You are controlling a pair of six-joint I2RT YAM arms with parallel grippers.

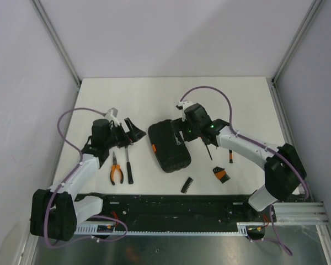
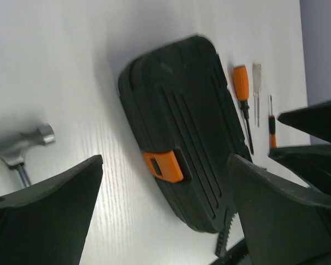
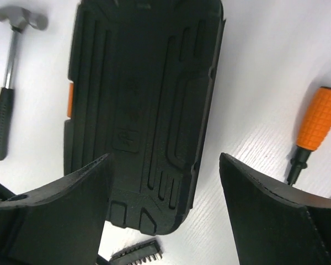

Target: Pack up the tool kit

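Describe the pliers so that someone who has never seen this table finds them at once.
On the white table, look at the left half, between the left arm and the closed black case. Two tools lie there side by side; the pliers are nearer the arm, with two splayed orange handles, while the hammer has one black handle.

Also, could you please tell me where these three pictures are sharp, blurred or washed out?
Top external: even light, faint shadows, the case crisp, the pliers tiny. Left wrist: the left gripper's fingers are out of focus, and the table glares white beside the orange latch. Right wrist: the case's ribs and the screwdriver handle are sharp; the right gripper's fingers look soft.
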